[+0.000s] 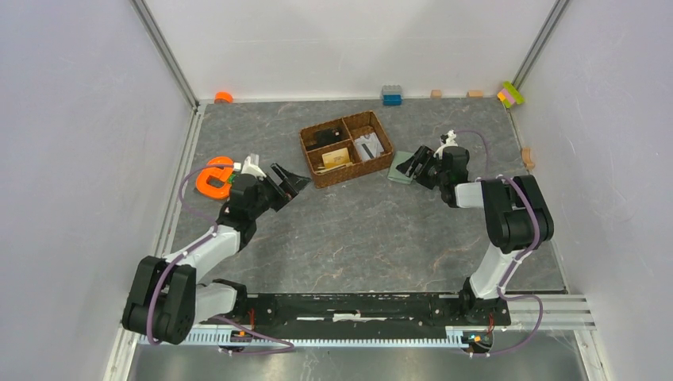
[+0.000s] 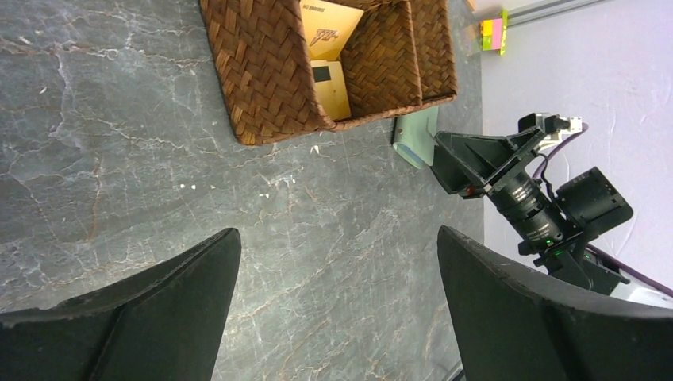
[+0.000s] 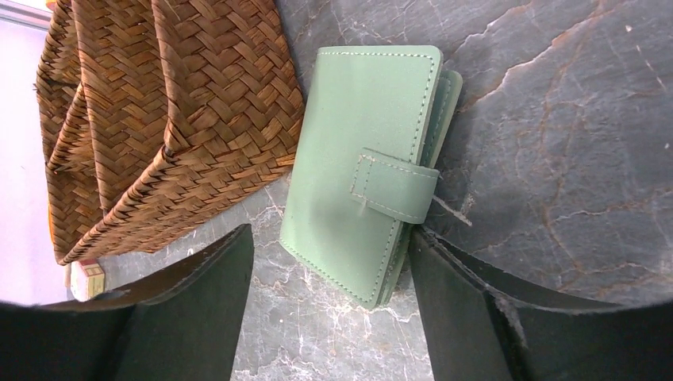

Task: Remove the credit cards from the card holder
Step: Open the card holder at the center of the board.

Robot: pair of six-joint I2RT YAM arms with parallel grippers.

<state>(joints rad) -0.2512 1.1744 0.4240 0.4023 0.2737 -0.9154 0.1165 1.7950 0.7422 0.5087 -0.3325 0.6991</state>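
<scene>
The card holder is a sage-green wallet lying flat on the table, closed with its strap tab across the edge. It sits just right of the wicker basket and also shows in the top view and the left wrist view. No credit cards show; the wallet is shut. My right gripper is open and low over the wallet's near end, with one finger against the wallet's tab-side edge. My left gripper is open and empty, above bare table left of the basket.
The brown wicker divided basket stands mid-table with tan flat pieces and small items inside. An orange letter-e shape lies by the left arm. Small blocks line the back wall.
</scene>
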